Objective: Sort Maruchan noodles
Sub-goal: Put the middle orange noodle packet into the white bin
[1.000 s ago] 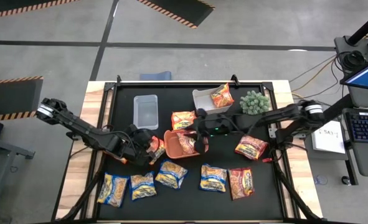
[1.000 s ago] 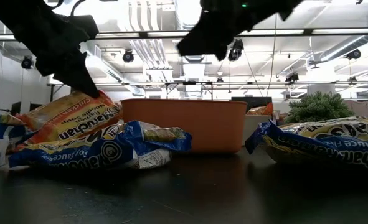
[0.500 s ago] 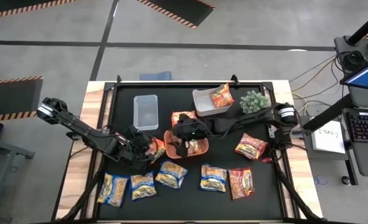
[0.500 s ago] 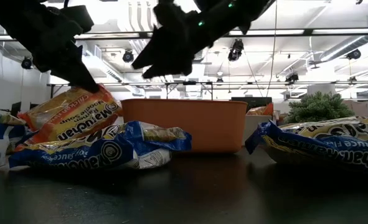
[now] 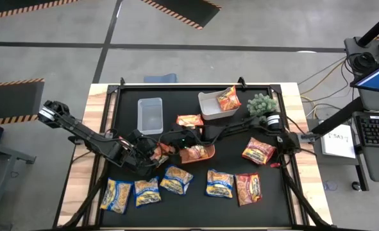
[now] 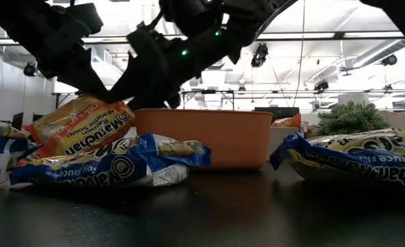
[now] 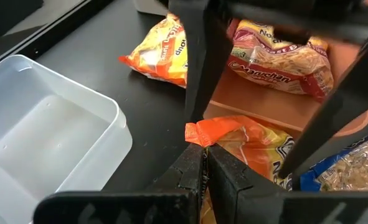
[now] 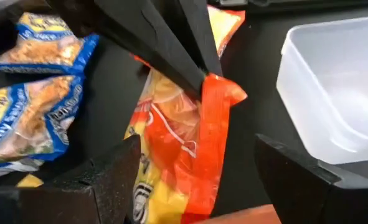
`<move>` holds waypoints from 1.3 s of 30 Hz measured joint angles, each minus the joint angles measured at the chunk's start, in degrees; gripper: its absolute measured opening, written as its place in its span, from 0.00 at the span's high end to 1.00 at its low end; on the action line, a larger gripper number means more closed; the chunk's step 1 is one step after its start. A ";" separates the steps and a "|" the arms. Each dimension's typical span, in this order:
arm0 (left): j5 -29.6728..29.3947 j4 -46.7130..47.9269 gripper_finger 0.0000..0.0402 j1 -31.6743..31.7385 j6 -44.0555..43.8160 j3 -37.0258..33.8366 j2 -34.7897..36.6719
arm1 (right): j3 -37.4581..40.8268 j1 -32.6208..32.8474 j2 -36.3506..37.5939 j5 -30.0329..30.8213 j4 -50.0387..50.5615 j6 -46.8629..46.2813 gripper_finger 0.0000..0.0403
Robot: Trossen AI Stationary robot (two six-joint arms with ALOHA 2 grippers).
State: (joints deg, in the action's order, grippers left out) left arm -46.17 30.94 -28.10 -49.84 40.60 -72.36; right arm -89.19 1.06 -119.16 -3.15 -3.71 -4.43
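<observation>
From above, we're looking at the left gripper [image 5: 152, 154] pinching the sealed edge of an orange noodle packet [image 5: 160, 154], just at the nine o'clock side of the orange bin [image 5: 207, 154]. The right gripper [image 5: 170, 142] is reaching across that bin toward the same packet, fingers spread wide, holding nothing. Four blue-and-yellow packets [image 5: 177, 179] are lying in a row along the six o'clock edge of the black table [image 5: 285, 205], with a red packet [image 5: 248, 188] at the row's three o'clock end. Another red packet [image 5: 258, 151] is sitting at three o'clock of the orange bin, one orange packet is resting in the white bin [image 5: 206, 105], and the clear bin [image 5: 149, 115] is sitting at about eleven o'clock.

Down at table height, we're seeing the orange packet [image 6: 79, 130] tilted up, shiny and crinkled, its Maruchan lettering upside down, leaning on a blue-and-yellow packet [image 6: 113, 168].

Through the left wrist camera, the fingers [image 7: 224, 180] are clamping shut on the packet's [image 7: 246, 146] crimped orange edge, with the clear bin [image 7: 53, 143] beside it.

Through the right wrist camera, we're watching its wide-apart fingers [image 8: 112, 171] framing the orange packet [image 8: 184, 149] without touching it; glossy orange and yellow wrapper, creased.
</observation>
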 joint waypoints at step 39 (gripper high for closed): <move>-18.01 19.30 0.64 -1.72 17.24 20.93 2.25 | -5.22 -0.79 2.86 -7.77 6.58 0.36 0.81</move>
State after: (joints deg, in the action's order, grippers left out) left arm -64.19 50.23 -29.81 -32.59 61.53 -70.10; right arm -94.41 0.27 -116.31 -10.92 2.86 -4.08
